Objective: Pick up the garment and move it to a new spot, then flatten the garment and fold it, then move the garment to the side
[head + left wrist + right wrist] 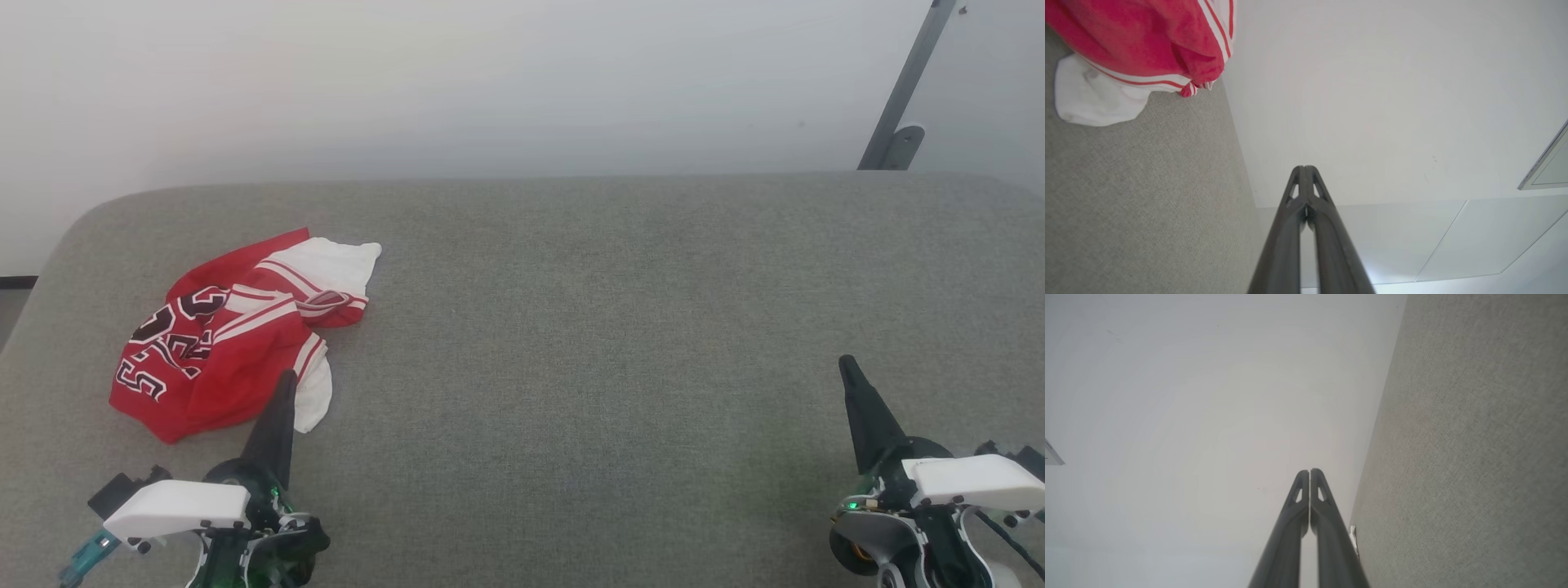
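Just beyond my dark-fingered, white-shelled left gripper [286, 377] I see a crumpled red jersey shirt [220, 359] with white sleeves, red-and-white striped trim and black white-outlined lettering, on a grey woven fabric surface [612, 327].

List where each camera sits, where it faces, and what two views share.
Head view: on the head, facing down at the grey surface and garment; left gripper, right gripper at bottom.
Left wrist view: on that wrist, along its shut fingers toward the white wall; garment upper left.
Right wrist view: on that wrist, along its shut fingers toward the wall; surface at right.
Head and left wrist views share the garment.
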You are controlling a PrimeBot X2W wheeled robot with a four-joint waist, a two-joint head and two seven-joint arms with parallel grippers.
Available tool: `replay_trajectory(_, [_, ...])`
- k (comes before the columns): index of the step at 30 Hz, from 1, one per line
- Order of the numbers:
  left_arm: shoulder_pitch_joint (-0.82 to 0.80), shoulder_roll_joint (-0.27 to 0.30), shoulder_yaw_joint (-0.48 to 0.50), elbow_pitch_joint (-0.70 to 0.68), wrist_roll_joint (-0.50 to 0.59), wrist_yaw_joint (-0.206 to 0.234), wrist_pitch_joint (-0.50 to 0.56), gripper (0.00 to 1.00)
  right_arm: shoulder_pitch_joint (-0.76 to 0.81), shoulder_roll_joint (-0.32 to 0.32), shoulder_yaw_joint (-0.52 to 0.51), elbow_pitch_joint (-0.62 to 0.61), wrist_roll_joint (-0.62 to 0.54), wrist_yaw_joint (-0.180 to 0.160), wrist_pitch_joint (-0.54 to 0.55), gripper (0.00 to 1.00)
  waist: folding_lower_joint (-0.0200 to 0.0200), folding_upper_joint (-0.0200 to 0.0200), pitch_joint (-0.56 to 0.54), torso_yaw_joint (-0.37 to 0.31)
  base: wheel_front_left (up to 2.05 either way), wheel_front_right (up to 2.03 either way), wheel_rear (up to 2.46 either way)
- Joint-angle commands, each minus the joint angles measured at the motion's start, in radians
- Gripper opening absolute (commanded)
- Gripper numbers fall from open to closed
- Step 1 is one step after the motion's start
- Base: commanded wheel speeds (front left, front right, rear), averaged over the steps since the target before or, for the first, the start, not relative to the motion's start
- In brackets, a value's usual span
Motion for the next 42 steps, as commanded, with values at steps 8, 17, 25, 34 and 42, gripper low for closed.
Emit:
replay_trajectory(8, [-0.016, -0.001, 0.001, -0.001, 0.005, -0.004, 0.001, 0.00, -0.006, 0.002, 0.000, -0.001, 0.004, 0.001, 0.000, 0.00, 0.0000, 0.0000, 0.000, 0.000, 0.00, 0.00, 0.00])
replay_trajectory(17, [-0.016, -0.001, 0.001, -0.001, 0.005, -0.004, 0.001, 0.00, -0.006, 0.002, 0.000, -0.001, 0.004, 0.001, 0.000, 0.00, 0.0000, 0.0000, 0.000, 0.000, 0.00, 0.00, 0.00])
replay_trajectory(25, [-0.016, -0.001, 0.001, -0.001, 0.005, -0.004, 0.001, 0.00, -0.006, 0.002, 0.000, -0.001, 0.004, 0.001, 0.000, 0.00, 0.0000, 0.0000, 0.000, 0.000, 0.00, 0.00, 0.00])
replay_trajectory(34, [-0.016, -0.001, 0.001, -0.001, 0.005, -0.004, 0.001, 0.00, -0.006, 0.002, 0.000, -0.001, 0.004, 0.001, 0.000, 0.00, 0.0000, 0.0000, 0.000, 0.000, 0.00, 0.00, 0.00])
replay_trajectory(42, [-0.016, -0.001, 0.001, -0.001, 0.005, -0.004, 0.001, 0.00, -0.006, 0.002, 0.000, -0.001, 0.004, 0.001, 0.000, 0.00, 0.0000, 0.0000, 0.000, 0.000, 0.00, 0.00, 0.00])
